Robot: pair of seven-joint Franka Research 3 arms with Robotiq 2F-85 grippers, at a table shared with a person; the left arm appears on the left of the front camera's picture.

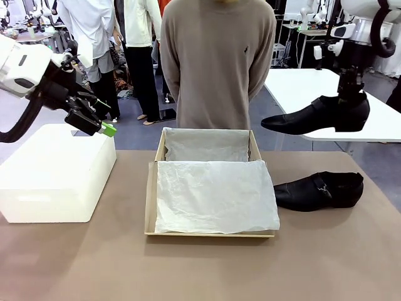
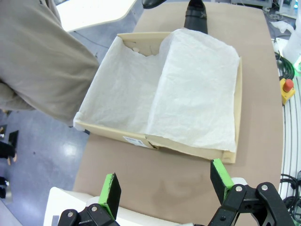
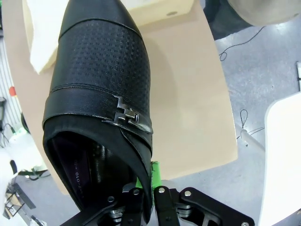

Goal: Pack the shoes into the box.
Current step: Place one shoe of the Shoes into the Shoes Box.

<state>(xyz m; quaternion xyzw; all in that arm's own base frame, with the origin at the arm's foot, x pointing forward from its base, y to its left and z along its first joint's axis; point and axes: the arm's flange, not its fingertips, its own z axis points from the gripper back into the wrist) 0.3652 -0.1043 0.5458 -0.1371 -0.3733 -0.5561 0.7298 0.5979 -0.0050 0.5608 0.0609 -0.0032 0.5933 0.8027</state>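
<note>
Right fingers (image 3: 155,173) clenched on lifted shoe (image 1: 319,117), left fingers (image 2: 111,192) spread wide, label (image 2: 134,140) on box (image 2: 239,89) unreadable

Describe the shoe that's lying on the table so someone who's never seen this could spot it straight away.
On the brown table, find the open cardboard shoebox lined with white tissue paper. Beside its right side lies a glossy black dress shoe, pointed toe towards the box. Its twin hangs in the air in the right hand; this one rests flat on the tabletop.
</note>
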